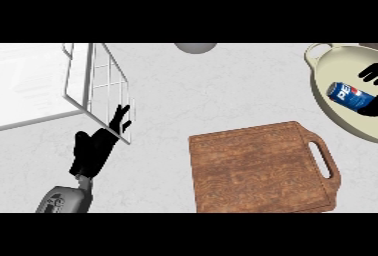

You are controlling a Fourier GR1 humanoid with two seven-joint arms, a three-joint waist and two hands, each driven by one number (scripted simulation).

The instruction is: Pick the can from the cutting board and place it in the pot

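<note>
The blue can (350, 94) lies tilted inside the cream pot (319, 89) at the right edge. My right hand (368, 73) is mostly cut off by that edge. Its black fingers show just above the can and its thumb just below, curled round the can's right end. The wooden cutting board (258, 169) with a handle slot lies bare at the lower middle, left of and below the pot. My left hand (98, 146) rests open at the left, fingers up, far from the board and the pot.
A wire dish rack (100, 82) stands at the upper left, its frame crossing in front of my left hand's fingers. A grey round object (196, 47) sits at the top middle edge. Bare counter lies between the rack and the board.
</note>
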